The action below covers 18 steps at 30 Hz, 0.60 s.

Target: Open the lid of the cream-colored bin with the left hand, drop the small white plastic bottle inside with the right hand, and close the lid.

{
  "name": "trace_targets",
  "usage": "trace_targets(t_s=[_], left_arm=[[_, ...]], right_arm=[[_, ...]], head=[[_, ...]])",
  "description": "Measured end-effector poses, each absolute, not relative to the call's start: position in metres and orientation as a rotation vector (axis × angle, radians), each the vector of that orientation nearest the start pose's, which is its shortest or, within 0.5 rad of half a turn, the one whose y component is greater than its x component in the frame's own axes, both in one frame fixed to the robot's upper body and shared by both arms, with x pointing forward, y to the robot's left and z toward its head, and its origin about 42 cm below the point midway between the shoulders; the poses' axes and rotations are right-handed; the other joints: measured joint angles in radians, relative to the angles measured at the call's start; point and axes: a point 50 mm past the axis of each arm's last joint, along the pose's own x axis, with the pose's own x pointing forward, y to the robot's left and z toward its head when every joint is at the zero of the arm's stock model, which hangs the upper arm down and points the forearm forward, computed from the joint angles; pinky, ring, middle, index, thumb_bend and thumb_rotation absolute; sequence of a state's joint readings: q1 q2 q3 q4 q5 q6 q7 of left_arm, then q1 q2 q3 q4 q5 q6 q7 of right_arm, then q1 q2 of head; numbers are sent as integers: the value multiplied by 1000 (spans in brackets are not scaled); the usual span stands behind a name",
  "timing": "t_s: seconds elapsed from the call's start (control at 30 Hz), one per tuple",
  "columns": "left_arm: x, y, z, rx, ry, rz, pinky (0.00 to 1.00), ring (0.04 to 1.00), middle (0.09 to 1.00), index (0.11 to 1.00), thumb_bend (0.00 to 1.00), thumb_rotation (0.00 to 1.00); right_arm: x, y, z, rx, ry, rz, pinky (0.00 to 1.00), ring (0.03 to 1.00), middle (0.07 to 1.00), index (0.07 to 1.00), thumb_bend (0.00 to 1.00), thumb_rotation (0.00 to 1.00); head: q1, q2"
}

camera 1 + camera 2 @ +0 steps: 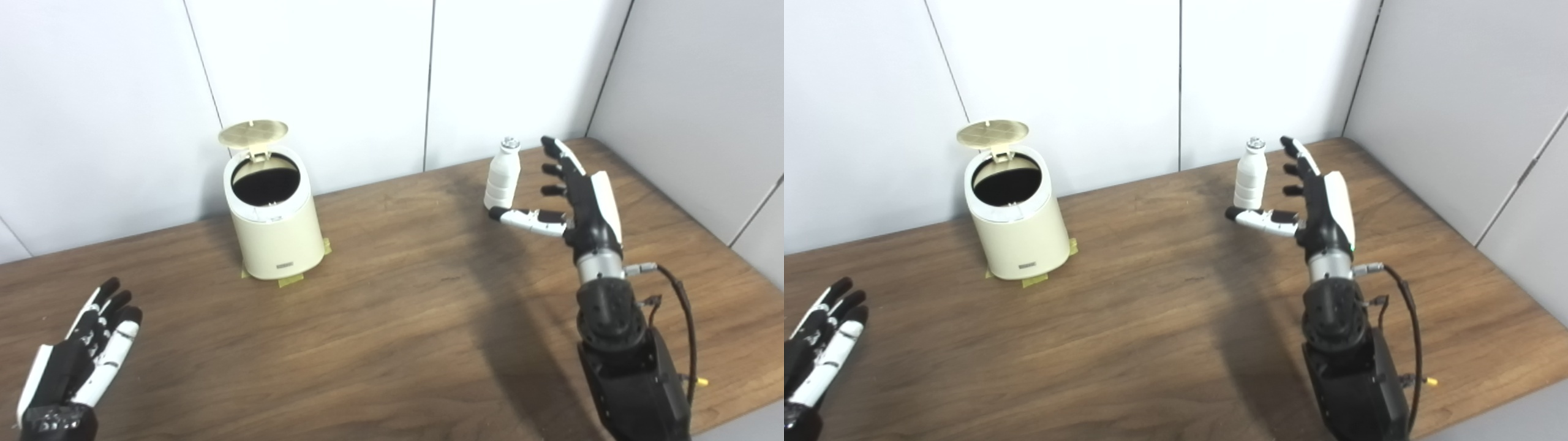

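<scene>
The cream-colored bin (274,226) stands at the back left of the table, its round lid (253,132) flipped up and the dark inside showing. The small white plastic bottle (503,174) stands upright at the back right. My right hand (572,193) is open just right of the bottle, fingers spread beside it and thumb stretched out in front of it; I cannot tell if it touches. My left hand (86,349) is open and empty, low at the front left, far from the bin.
The wooden table (392,318) runs to white wall panels behind and a wall at the right. Pieces of tape (291,280) lie under the bin's base. A black cable (683,312) loops along my right forearm.
</scene>
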<state>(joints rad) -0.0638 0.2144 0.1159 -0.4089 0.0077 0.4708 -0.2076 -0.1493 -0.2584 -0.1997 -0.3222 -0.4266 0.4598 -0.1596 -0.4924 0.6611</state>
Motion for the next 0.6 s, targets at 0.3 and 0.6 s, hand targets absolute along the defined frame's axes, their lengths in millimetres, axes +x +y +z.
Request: trace_targets(t_s=[0.3,0.6], left_arm=[[283,277,209,230,-17,-118,923,932,922,956,378,436],[282,276,210,277,-13,-144,949,931,926,956,340,380]], right_arm=[[347,-372,220,-768,16,-570,754,877,899,906,895,100],[385,-391,213,-880,84,-511,717,859,890,909,901,79]], head=[[-6,0],[6,2]])
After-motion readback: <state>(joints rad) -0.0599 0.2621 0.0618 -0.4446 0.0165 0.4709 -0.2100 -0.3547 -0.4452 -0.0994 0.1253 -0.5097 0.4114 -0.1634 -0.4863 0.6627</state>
